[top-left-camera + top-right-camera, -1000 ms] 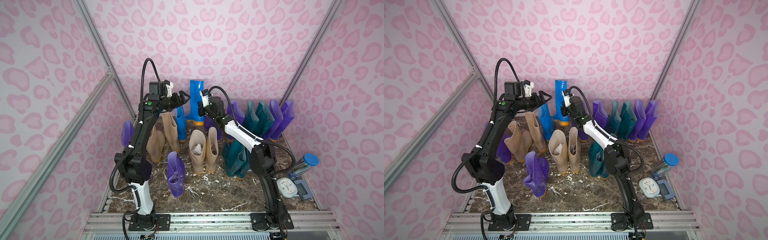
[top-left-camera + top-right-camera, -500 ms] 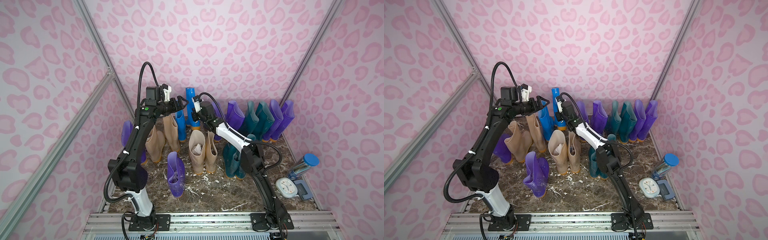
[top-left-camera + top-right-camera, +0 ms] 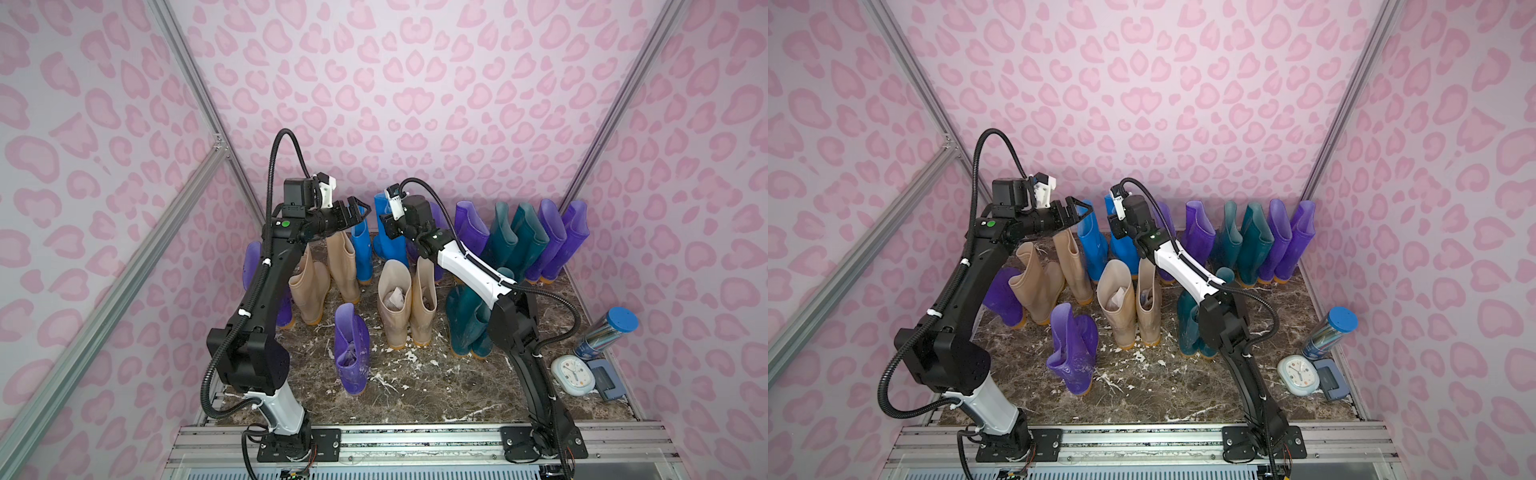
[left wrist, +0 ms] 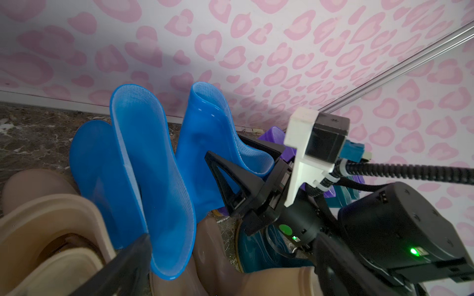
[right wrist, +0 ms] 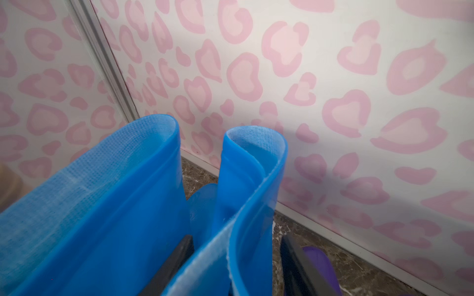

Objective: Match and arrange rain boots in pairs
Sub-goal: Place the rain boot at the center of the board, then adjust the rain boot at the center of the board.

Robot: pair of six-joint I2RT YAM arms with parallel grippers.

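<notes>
The blue boots [image 5: 107, 205] are glossy, smooth rubber outside, with a matt woven-mesh lining inside. The purple boots [image 3: 351, 353] are translucent and shiny; the teal boots [image 3: 528, 237] dark and slick; the beige boots [image 3: 392, 328] smooth with a duller sheen. The floor [image 3: 415, 390] looks like polished dark marble, veined white and flecked with rough white scuffs. The walls [image 3: 415, 104] are matt printed panels, framed by brushed metal rails [image 3: 189, 83]. The left arm [image 3: 266, 286] is matt black plastic with a glossy white shell, its cable [image 3: 272, 166] ribbed.
</notes>
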